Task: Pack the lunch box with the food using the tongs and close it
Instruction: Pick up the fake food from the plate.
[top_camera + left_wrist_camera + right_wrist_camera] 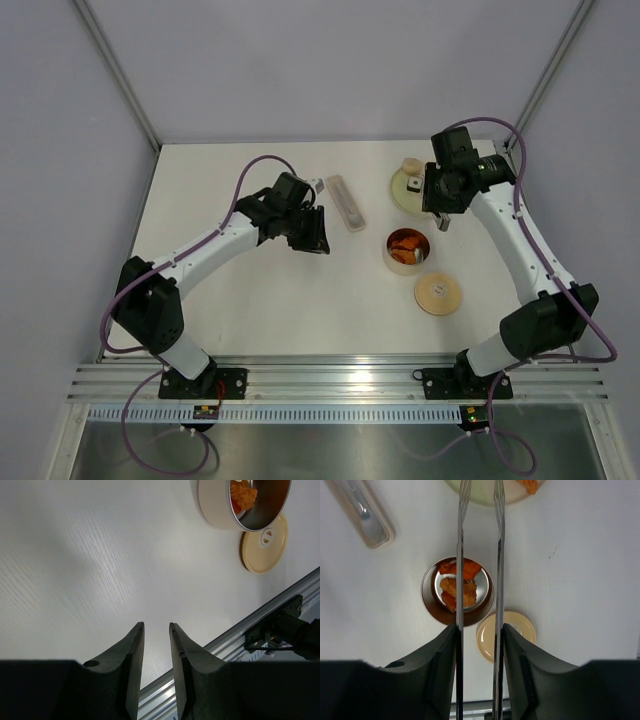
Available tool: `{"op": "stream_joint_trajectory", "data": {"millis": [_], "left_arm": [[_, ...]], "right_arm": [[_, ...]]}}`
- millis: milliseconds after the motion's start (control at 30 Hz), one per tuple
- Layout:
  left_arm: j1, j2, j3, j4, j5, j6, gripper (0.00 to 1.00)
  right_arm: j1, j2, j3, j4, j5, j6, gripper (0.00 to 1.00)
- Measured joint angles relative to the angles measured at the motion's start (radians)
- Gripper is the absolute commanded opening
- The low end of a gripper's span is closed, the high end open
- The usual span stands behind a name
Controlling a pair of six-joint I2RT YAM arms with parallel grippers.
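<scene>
Right hand (479,630) clamped on tongs (499,555), which reach over plate (480,497) at frame top. Left hand (156,630) empty, fingers narrowly apart. Lunch box (429,600) centre frame, food (462,587) inside.

The cream lunch box (407,250) stood open mid-bench, with orange food (404,243) heaped inside. Its tan lid (438,294) lay flat just beside it at 5 o'clock. The silver tongs (460,580), gripped in the right pincer (479,630), pointed to 12 o'clock with their arms parted
</scene>
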Motion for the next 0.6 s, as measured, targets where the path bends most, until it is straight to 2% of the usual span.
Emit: {"op": "stream_joint_trajectory", "data": {"millis": [267,600], "left_arm": [[0.001,-0.025,-0.002,-0.008,-0.012,0.003,0.3],[0.005,-0.025,-0.016,-0.013,-0.018,0.004,0.3]], "right_arm": [[-0.095,0.194,0.134,0.061,-0.033,-0.021,0.49],[-0.103,0.393,0.291,0.084,-0.058,-0.031,0.59]]}}
